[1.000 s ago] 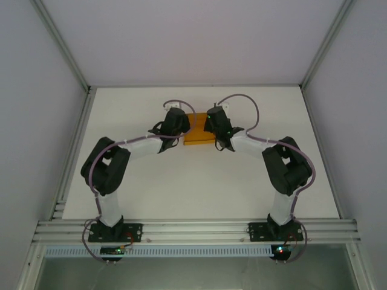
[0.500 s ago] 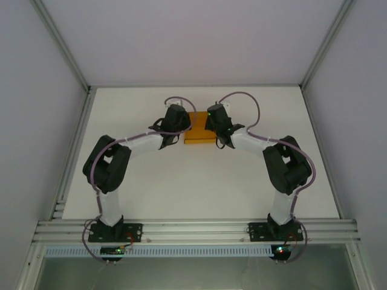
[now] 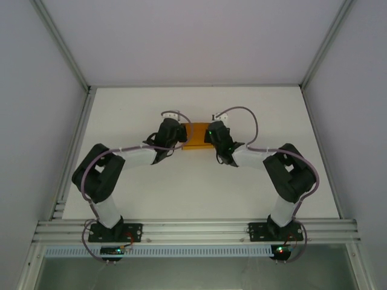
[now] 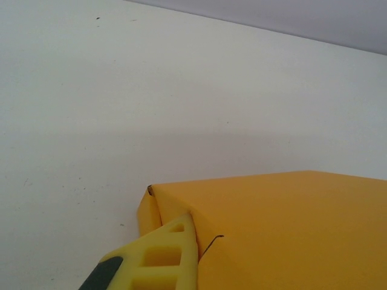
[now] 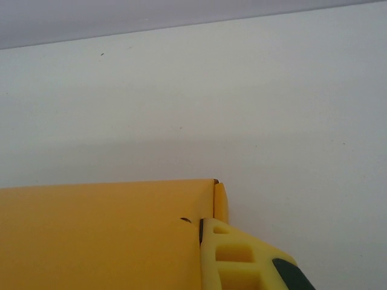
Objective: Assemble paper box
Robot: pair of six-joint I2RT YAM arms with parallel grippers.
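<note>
Two arms meet at the paper box (image 3: pixel 195 136), one at each short end.

The orange-yellow box lies closed on the white table (image 3: pixel 181 193), midway between the left and right edges and in the half nearer the far edge. The left gripper (image 3: pixel 181 136) sits against its left end and the right gripper (image 3: pixel 209 135) against its right end. In the left wrist view a yellow finger (image 4: pixel 162 258) lies on the box's end flap, beside a small slit in the card. The right wrist view mirrors this, with a yellow finger (image 5: pixel 232 258) touching the opposite end flap. Both pincers are drawn narrow, jaws closed. Whether either pinches a flap edge or only presses on it is hard to tell from these angles.
</note>
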